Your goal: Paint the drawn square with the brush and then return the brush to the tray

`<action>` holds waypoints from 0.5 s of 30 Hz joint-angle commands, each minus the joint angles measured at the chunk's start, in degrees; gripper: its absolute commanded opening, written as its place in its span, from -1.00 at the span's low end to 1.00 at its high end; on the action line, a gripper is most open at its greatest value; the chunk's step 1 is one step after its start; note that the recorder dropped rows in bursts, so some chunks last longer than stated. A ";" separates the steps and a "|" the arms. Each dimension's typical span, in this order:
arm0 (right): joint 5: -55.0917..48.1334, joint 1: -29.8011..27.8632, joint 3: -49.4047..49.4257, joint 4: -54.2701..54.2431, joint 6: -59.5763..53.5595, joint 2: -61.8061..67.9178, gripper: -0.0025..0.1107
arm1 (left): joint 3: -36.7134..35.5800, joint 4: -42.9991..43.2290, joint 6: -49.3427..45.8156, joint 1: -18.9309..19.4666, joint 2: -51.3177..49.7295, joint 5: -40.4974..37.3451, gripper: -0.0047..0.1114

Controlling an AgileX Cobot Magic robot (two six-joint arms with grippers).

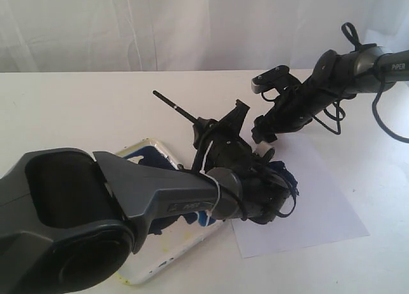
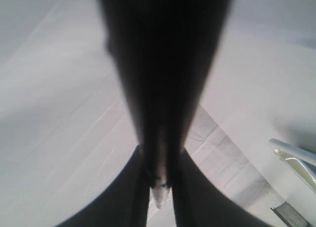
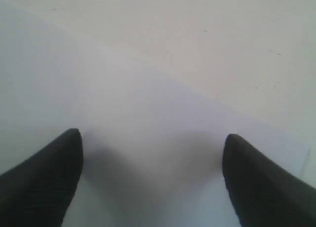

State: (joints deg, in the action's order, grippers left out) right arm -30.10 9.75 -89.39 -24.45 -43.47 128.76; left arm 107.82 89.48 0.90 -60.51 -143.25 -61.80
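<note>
My left gripper (image 1: 206, 124) is shut on the brush (image 1: 172, 104), whose thin black handle sticks up and to the left. The bristle end is hidden behind the gripper. In the left wrist view the brush (image 2: 163, 64) is a dark blur running between the closed left gripper (image 2: 160, 158). The tray (image 1: 160, 268), white with a blue blotch, lies mostly under my left arm. A dark blue smear (image 1: 285, 177) on the paper, beside my left wrist, looks like the drawn square; its outline is hidden. My right gripper (image 1: 261, 130) is open and low over the paper's far edge, nothing between the right gripper (image 3: 150, 135) jaws.
The white paper sheet (image 1: 319, 204) lies right of centre on the white table (image 1: 77, 108). In the right wrist view the paper sheet (image 3: 148, 103) meets the bare table (image 3: 222, 39). A white curtain (image 1: 160, 25) hangs behind. Cables (image 1: 383, 115) loop from the right arm.
</note>
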 commanded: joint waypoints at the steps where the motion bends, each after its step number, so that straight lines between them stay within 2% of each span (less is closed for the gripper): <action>1: -1.50 -0.09 0.79 0.94 0.23 1.72 0.34 | 0.28 1.22 1.06 -0.22 -0.08 1.06 -0.92; 6: -1.86 -0.09 0.79 0.94 0.23 1.72 0.34 | 0.28 0.55 3.35 0.41 -0.08 2.51 -0.92; 15: -1.86 -0.09 0.79 0.94 0.23 1.72 0.34 | 0.28 -0.13 -1.39 1.18 -0.08 2.62 -0.92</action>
State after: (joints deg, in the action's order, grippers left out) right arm -30.34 9.75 -89.39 -24.45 -43.47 128.76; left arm 107.82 89.09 0.00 -59.30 -143.25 -59.05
